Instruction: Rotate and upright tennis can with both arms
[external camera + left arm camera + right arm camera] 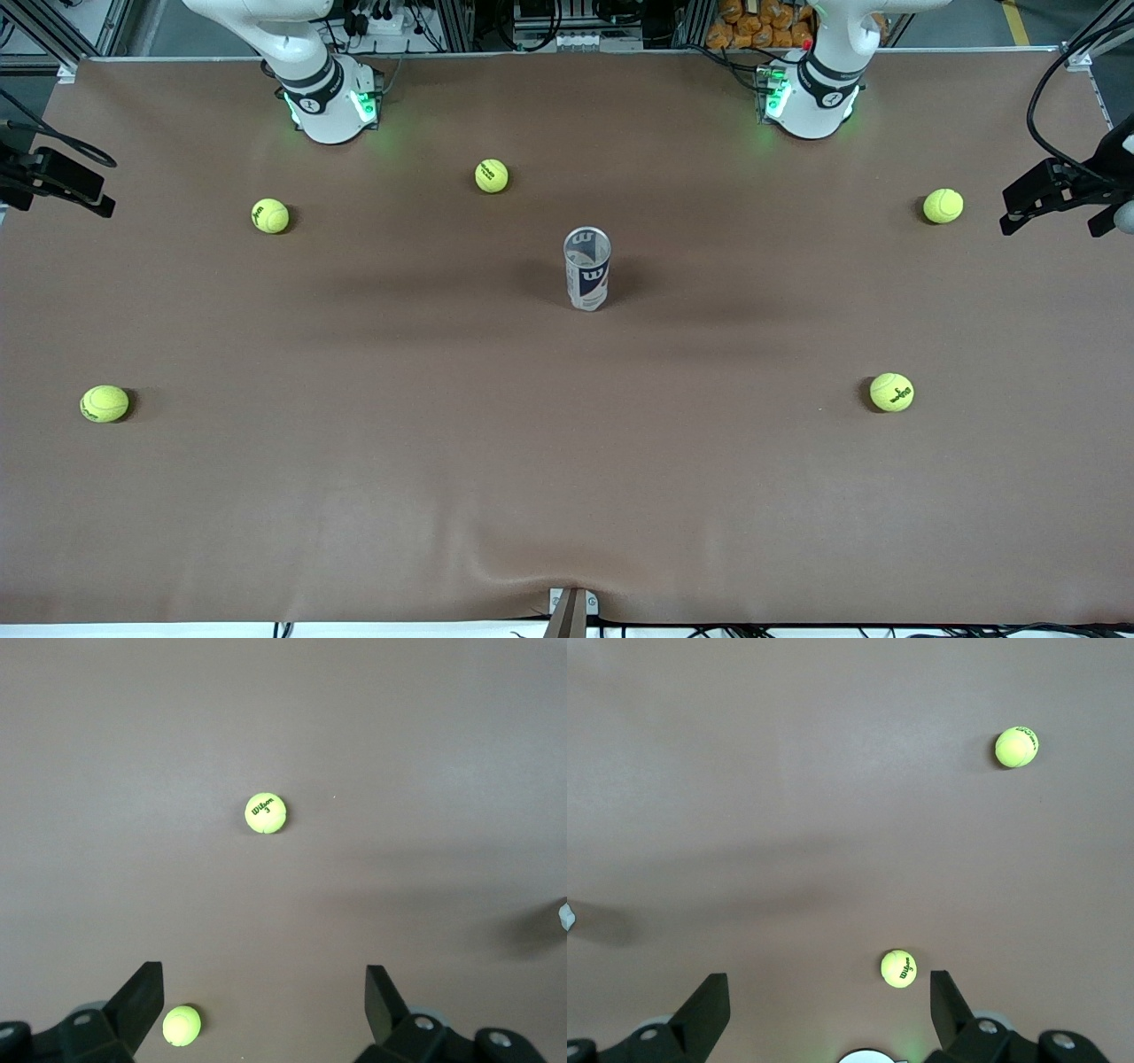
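Note:
The tennis can (587, 268) stands upright in the middle of the table, open metal rim up, navy label with a white "W" facing the front camera. A sliver of it shows at the edge of the left wrist view (563, 914) and of the right wrist view (570, 918). Both arms rise out of the front view from their bases. My left gripper (263, 997) is open and empty, high over the table near the left arm's end. My right gripper (828, 1003) is open and empty, high over the table near the right arm's end.
Several yellow-green tennis balls lie scattered: two toward the left arm's end (943, 206) (891, 392), two toward the right arm's end (270, 215) (104, 403), one near the right arm's base (492, 175). My black grippers stick in at both table ends (53, 177) (1059, 190).

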`<state>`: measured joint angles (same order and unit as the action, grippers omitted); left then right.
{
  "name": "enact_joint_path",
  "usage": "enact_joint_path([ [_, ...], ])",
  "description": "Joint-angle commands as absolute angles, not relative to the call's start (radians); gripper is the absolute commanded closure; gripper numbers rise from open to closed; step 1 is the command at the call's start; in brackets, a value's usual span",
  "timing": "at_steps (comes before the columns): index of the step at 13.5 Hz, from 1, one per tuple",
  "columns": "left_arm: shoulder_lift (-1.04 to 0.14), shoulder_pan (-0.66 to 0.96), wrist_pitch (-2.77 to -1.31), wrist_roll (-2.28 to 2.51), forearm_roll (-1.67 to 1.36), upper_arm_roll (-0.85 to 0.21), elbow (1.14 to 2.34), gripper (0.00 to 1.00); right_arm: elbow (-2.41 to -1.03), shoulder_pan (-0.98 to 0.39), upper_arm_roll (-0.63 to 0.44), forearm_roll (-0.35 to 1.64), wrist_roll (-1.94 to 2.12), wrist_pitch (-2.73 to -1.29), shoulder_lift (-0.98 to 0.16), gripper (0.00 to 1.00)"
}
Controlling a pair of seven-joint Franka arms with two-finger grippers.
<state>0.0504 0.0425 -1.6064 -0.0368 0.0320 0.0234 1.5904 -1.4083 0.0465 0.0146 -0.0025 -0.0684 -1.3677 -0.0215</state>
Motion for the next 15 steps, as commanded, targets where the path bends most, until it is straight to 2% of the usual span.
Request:
enact_joint_path([
  [1, 0.054, 0.054, -1.588, -0.023, 0.014, 0.031, 1.583, 0.00, -1.404, 0.057, 0.020, -0.012, -0.054, -1.362, -0.015, 0.00],
  [15, 0.051, 0.054, -1.543, 0.015, 0.012, 0.025, 1.582, 0.00, -1.404, 0.057, 0.020, -0.009, -0.055, -1.362, -0.017, 0.00],
])
